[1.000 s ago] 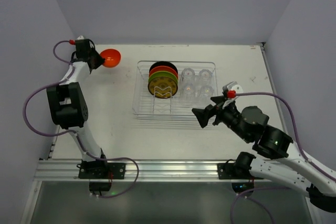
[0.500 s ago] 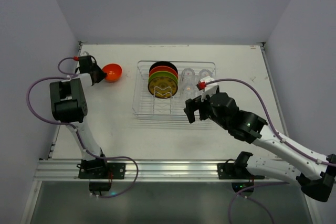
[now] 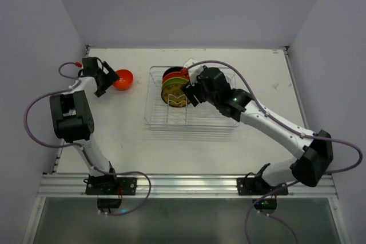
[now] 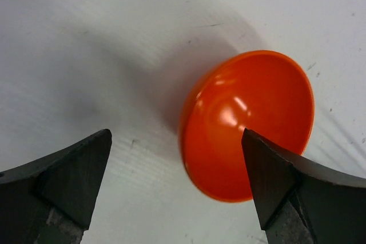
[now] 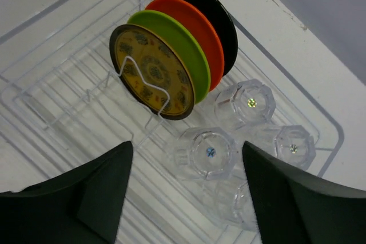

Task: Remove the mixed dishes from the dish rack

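Observation:
The small orange bowl (image 3: 122, 78) rests on the table at the far left, outside the dish rack (image 3: 150, 107). My left gripper (image 3: 110, 82) stands open just beside it; in the left wrist view the bowl (image 4: 251, 124) lies free ahead of the spread fingertips (image 4: 74, 175). My right gripper (image 3: 190, 94) hovers open over the rack (image 5: 57, 101). Below it stand upright plates: yellow-brown (image 5: 151, 72), lime green (image 5: 182, 47), red-orange (image 5: 200, 27) and black (image 5: 216, 12). Clear tumblers (image 5: 209, 152) sit upside down beside them. In the top view the arm hides the tumblers.
Grey walls close in the table on the left, back and right. The rack's thin wire dividers (image 5: 143, 92) hold the plates. The right arm's purple cable (image 3: 251, 92) arcs over the rack's right end.
My left gripper has opened and let go of the orange bowl, which now sits on the table. My right arm has swung from the front right to above the rack.

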`<state>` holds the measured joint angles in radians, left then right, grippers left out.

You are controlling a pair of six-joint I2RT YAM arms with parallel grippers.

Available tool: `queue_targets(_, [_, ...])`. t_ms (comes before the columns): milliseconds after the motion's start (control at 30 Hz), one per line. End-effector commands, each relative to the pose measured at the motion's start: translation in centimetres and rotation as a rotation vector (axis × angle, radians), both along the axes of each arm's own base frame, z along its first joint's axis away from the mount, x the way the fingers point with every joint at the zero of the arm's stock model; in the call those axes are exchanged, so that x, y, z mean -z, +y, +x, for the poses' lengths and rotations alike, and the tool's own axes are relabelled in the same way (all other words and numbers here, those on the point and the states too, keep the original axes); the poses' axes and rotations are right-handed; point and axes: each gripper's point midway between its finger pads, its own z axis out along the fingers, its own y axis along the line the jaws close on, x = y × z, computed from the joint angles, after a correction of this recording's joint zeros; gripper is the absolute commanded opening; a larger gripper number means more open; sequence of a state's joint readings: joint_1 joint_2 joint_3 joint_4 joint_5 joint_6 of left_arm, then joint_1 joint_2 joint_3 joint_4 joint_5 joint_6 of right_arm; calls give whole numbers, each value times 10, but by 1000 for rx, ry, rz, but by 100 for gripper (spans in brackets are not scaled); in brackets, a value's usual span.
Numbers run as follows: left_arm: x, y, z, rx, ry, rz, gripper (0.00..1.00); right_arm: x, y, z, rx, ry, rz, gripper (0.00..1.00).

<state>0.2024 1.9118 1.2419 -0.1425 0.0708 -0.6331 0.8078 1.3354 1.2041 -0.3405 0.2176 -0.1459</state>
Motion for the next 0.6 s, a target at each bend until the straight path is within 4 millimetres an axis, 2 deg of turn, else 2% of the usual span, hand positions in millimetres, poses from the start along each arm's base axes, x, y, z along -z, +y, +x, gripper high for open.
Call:
queue_targets(0, [-55, 17, -32, -150, 71, 82, 100, -1, 18, 31, -70, -51, -137, 69])
queue_targets(33, [-69, 32, -40, -223, 73, 160, 100, 3, 21, 36, -74, -44, -166, 64])
queue_targets(67, [-81, 35, -46, -240, 63, 185, 100, 6, 23, 43, -71, -44, -194, 60])
queue_targets(100, [-105, 35, -57, -257, 29, 200, 100, 13, 30, 51, -83, -34, -231, 54])
queue_targets(133, [-114, 37, -64, -274, 13, 210, 100, 16, 34, 54, -96, -29, -244, 52])
queue_targets(167, [-124, 35, -70, -273, -3, 211, 100, 10, 41, 57, -112, -37, -235, 51])
queue_targets(200, [-147, 30, -81, -265, -63, 204, 100, 19, 45, 61, -125, -22, -256, 50])
queue_targets(267, [-170, 21, -89, -216, -147, 207, 100, 18, 53, 66, -139, -26, -256, 48])
queue_targets(300, [-187, 5, -99, -145, -207, 213, 100, 26, 57, 67, -158, -13, -270, 47])
queue_targets(367, [-200, -11, -108, -76, -251, 230, 100, 29, 60, 73, -163, -16, -286, 47])
queue_targets(400, [-214, -26, -117, -28, -293, 239, 100, 32, 61, 75, -174, -22, -308, 46])
queue_targets(467, [-211, -43, -129, 59, -306, 245, 100, 41, 62, 83, -175, -14, -327, 45])
queue_targets(500, [-223, -53, -137, 94, -353, 245, 100, 43, 61, 85, -181, -20, -343, 46])
queue_targets(567, [-220, -62, -146, 154, -368, 248, 100, 53, 61, 90, -184, -15, -379, 46])
